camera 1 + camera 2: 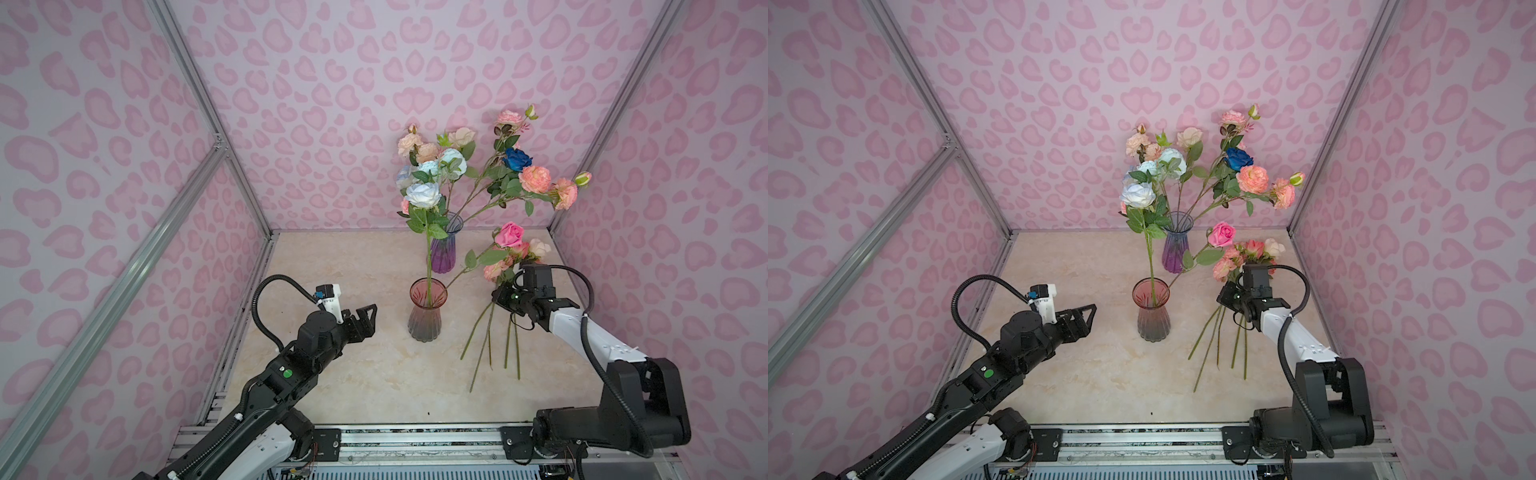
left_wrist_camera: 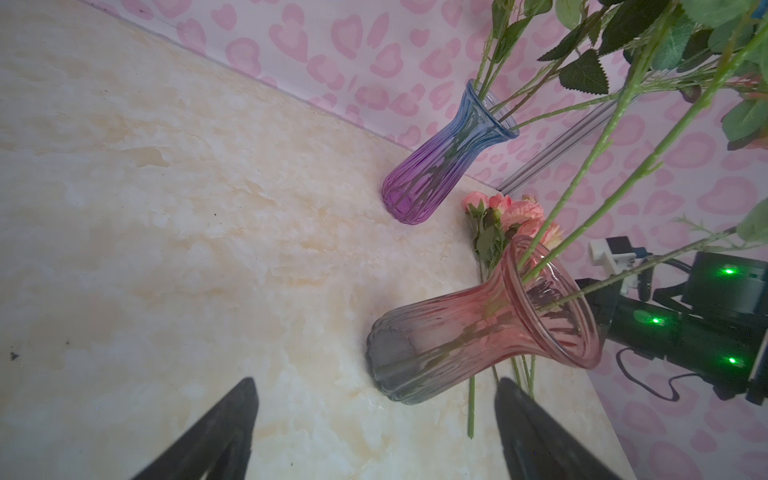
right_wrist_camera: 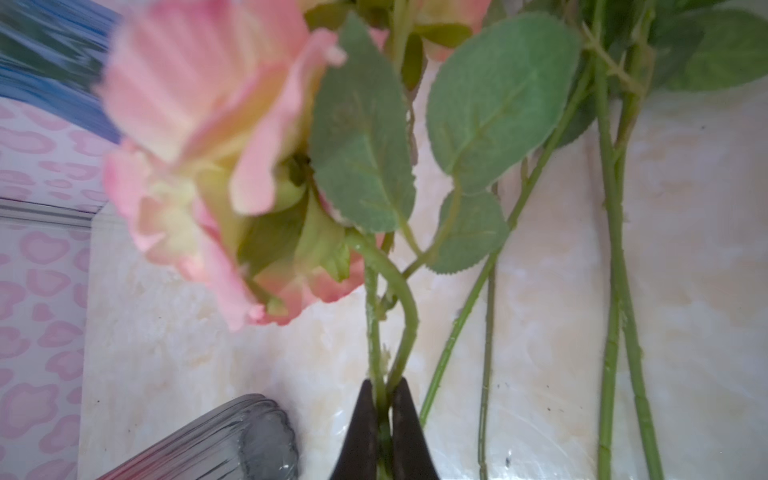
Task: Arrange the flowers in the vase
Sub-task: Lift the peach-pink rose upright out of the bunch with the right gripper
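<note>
Fingertips of the right claw [image 3: 384, 388] are hidden in both top views beneath the wrist camera housing and the blooms. The right wrist view shows its two black tapered jaws closed on thin green stems of the flowers [image 3: 373, 324]; whether these are two stems or one forked stem cannot be told. Directly ahead of that claw, a ruffled pink-and-cream bloom [image 3: 199, 166] is blurred by closeness to the lens. Loose stems [image 1: 490, 345], straight and knobbly, lie fanned on the marbled beige surface [image 1: 332, 374] beneath and beside the same claw. The left claw [image 1: 368, 316] hovers empty with jaws spread wide. Just ahead of it stands the ribbed glass red-to-grey vase [image 1: 426, 318], holding two stems. Farther beyond, a ribbed blue-to-purple vase [image 1: 444, 249] carries the remaining flowers, its rim partly masked by leaves.
</note>
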Tool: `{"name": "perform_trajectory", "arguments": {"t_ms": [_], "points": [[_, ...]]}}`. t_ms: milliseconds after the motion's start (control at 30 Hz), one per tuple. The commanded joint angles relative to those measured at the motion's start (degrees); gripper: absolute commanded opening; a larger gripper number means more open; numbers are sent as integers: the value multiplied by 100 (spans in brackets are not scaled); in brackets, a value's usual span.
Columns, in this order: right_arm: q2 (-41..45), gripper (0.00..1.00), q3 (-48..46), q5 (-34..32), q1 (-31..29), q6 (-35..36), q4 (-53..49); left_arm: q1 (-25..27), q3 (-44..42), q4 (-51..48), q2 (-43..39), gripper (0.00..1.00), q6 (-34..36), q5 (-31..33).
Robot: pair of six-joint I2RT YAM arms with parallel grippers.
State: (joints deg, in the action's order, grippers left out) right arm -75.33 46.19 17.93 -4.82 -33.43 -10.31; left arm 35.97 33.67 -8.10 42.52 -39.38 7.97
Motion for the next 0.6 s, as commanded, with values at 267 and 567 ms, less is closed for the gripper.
{"name": "perform_trajectory", "arguments": {"t_ms": [267, 567], "points": [[3316, 2, 77, -1724, -829, 808, -371, -2, 251, 68, 216, 90, 93, 34], [4409, 2, 265, -2430, -1776, 1210, 140, -4, 455, -72, 132, 89, 73, -68]]}}
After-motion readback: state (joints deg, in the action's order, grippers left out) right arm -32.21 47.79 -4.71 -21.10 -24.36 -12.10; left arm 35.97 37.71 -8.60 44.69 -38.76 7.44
